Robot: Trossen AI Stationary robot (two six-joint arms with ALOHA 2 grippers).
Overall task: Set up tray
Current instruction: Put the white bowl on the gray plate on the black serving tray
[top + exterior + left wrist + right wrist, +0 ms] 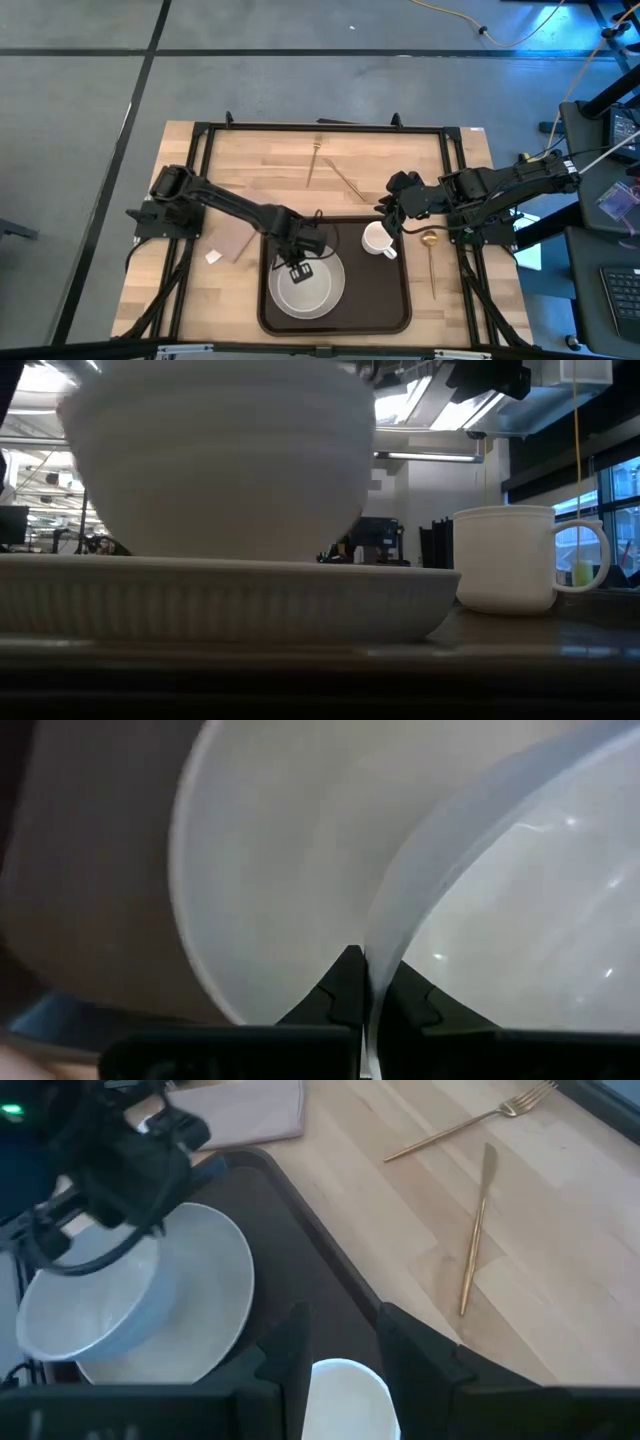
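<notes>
The tray (395,300) sits at the near middle of the wooden desk (250,170), and on its left half we see a white plate (330,300) with a white bowl (300,291) held over it. The left pincer (301,268) is right over that bowl, fingers closed on its rim, which our wrist view shows pinched between the two tips. On the tray's right side stands a white mug (378,239), and the right pincer (392,222) hovers well above it, fingers apart, holding nothing. Beyond the tray lie a gold fork (314,160) and knife (349,181); a gold spoon (430,258) rests off the tray's right edge, a beige napkin (236,240) off its left.
</notes>
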